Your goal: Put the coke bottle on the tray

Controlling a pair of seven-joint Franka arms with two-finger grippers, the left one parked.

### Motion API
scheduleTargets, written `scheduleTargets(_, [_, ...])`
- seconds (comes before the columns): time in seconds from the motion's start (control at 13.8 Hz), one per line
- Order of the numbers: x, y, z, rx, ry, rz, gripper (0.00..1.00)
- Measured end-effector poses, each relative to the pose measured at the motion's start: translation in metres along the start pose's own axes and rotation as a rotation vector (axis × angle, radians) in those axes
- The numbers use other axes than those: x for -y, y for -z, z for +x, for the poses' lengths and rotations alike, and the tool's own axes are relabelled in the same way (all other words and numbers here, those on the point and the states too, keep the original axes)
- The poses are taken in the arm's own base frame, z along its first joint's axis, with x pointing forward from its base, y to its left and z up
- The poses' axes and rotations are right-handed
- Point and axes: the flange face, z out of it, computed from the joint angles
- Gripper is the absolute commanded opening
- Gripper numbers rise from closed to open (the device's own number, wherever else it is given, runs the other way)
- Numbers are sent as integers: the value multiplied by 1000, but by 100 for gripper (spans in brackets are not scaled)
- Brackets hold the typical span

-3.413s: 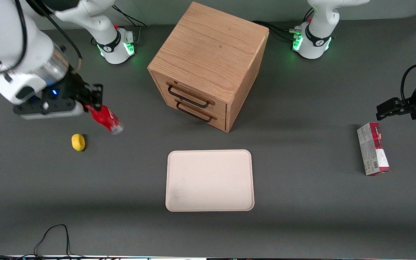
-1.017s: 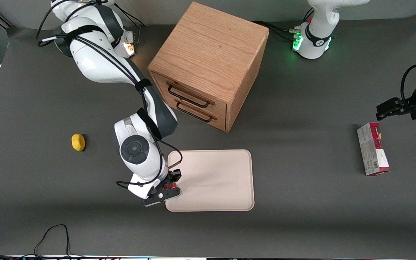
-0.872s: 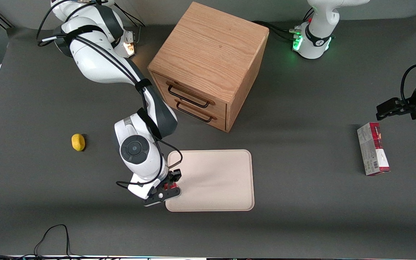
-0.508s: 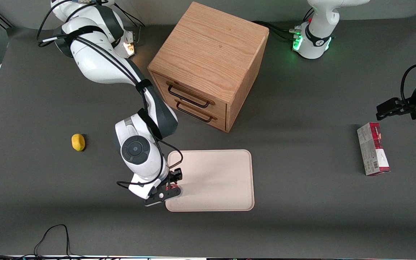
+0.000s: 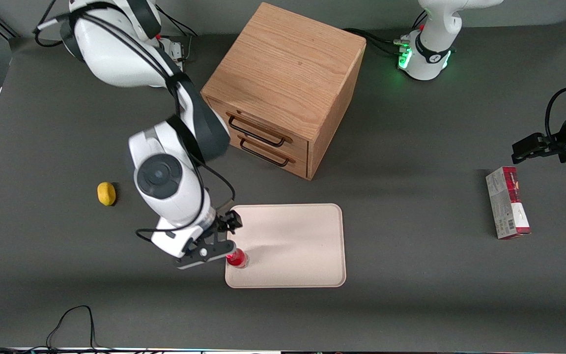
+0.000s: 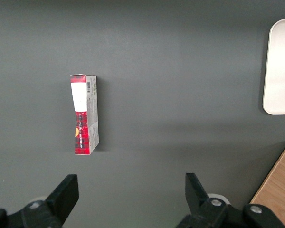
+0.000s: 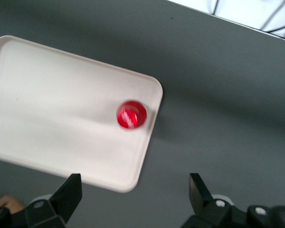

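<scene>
The coke bottle (image 5: 237, 257) stands upright on the cream tray (image 5: 293, 246), in the tray corner nearest the front camera at the working arm's end. In the right wrist view I look down on its red cap (image 7: 131, 114) inside the tray's corner (image 7: 61, 118). My gripper (image 5: 216, 236) is open and empty, raised above the tray's edge beside the bottle. In the wrist view the gripper (image 7: 135, 190) has its two fingers wide apart with nothing between them.
A wooden drawer cabinet (image 5: 283, 88) stands farther from the front camera than the tray. A yellow lemon-like object (image 5: 106, 193) lies toward the working arm's end. A red-and-grey carton (image 5: 507, 209) lies toward the parked arm's end, also in the left wrist view (image 6: 84, 115).
My gripper has let go of the bottle and risen away from it. The bottle now stands alone on the tray corner.
</scene>
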Motion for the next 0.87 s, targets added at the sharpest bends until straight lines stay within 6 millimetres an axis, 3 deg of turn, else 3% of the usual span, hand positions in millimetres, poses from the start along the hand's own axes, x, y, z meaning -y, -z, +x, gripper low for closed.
scheduleTargets(0.22, [-13, 69, -24, 26, -11, -8, 100])
scheduleTargets(0.44, [-27, 117, -48, 62, -26, -20, 100])
scheduleTargets(0.58, [-48, 145, -60, 64, -55, -28, 100])
scheduleTargets(0.73, [-90, 162, -71, 64, -114, -25, 100])
scheduleTargets(0.87, [-153, 169, -87, 52, -209, 29, 100])
